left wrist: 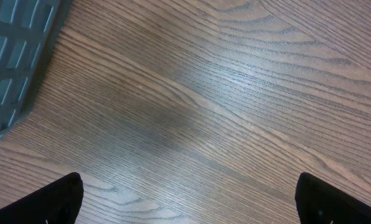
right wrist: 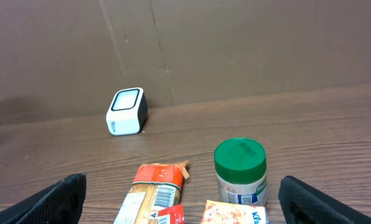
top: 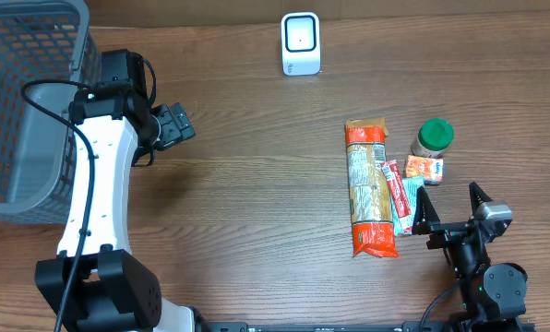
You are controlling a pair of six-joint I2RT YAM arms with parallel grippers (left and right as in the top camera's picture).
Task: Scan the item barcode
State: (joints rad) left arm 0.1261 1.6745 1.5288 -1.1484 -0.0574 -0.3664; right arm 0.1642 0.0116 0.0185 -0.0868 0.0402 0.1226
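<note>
The left gripper [left wrist: 188, 198] at 9 o'clock, near the grey basket [top: 26, 111], and the right gripper [top: 447, 189] at 4 o'clock are both wide open and hold nothing, the long orange packet [top: 368, 189] and green-lid jar [top: 433, 138] lie at 3 o'clock, and the white scanner [top: 301, 43] stands at 12 o'clock.

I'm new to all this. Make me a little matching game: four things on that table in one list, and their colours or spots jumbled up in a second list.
Things:
1. scanner
2. basket
3. jar
4. long packet

Descriptions:
A. grey mesh, at the far left
B. green lid, standing upright
C. orange at both ends, lying flat
D. white, alone at the far side

Pairs: 1-D, 2-A, 3-B, 4-C
</note>
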